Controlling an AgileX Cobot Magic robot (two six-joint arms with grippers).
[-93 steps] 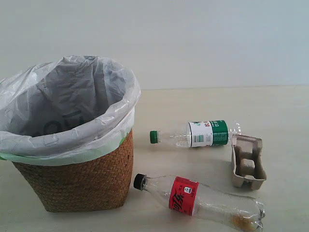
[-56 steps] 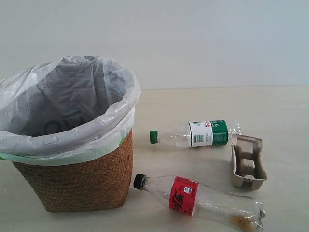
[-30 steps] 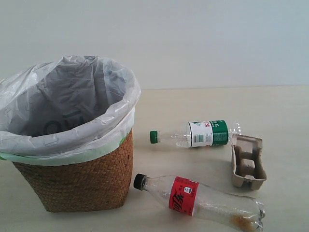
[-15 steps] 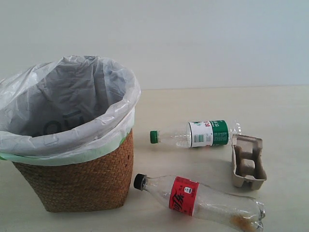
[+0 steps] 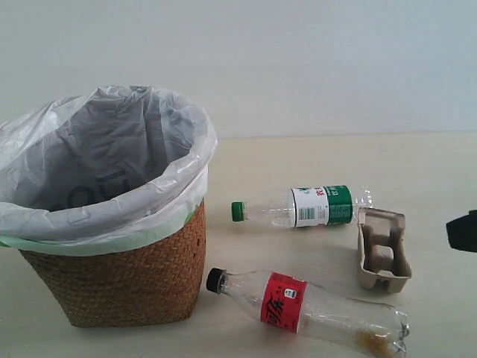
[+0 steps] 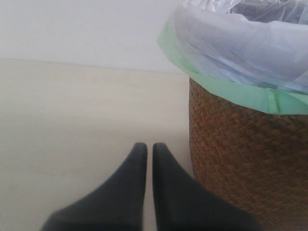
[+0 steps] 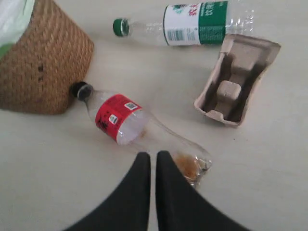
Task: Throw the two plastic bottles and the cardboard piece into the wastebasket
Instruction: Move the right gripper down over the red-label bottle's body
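Right of cardboard piece (image 5: 384, 250): right hand (image 7: 153, 155) closed, empty, touching nothing.

Exterior camera sits raised, above the wastebasket's rim, facing a pale wall, with the brown woven wicker wastebasket (image 5: 127, 287) close on its left. The left wrist camera sits well above the table, looking level past the left gripper (image 6: 145, 150) at that wastebasket's side. The right wrist camera looks steeply down past the right gripper (image 7: 149, 158). It shares with the exterior view the red-labelled clear plastic bottle (image 7: 120, 120), the green-capped clear plastic bottle (image 7: 187, 24) and the grey-beige moulded pulp tray (image 7: 236, 79).
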